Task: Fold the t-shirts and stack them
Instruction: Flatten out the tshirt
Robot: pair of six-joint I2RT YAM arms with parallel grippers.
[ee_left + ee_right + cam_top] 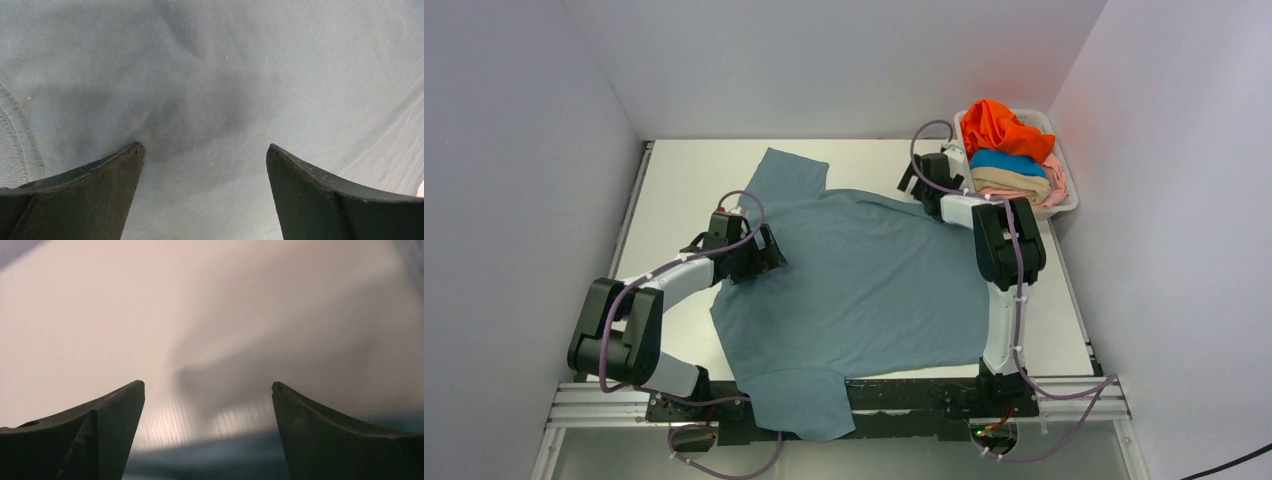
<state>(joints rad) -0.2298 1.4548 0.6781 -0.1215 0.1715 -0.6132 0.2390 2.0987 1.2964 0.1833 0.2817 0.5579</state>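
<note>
Both claws stand apart: left claw (pixel 205 150) above the grey-blue t-shirt (pixel 864 290), right claw (pixel 207 385) at its edge. A shallow pinch may slip, bunching cloth on the desk (pixel 679 185).

Overhead view was bright, even and sharp. Left wrist: grey-blue t-shirt (pixel 280 65) in focus, dark shadow ahead of the fingers (pixel 95 195). Right wrist: worktop (pixel 90 315) was blurred, with a pinkish wash.
</note>
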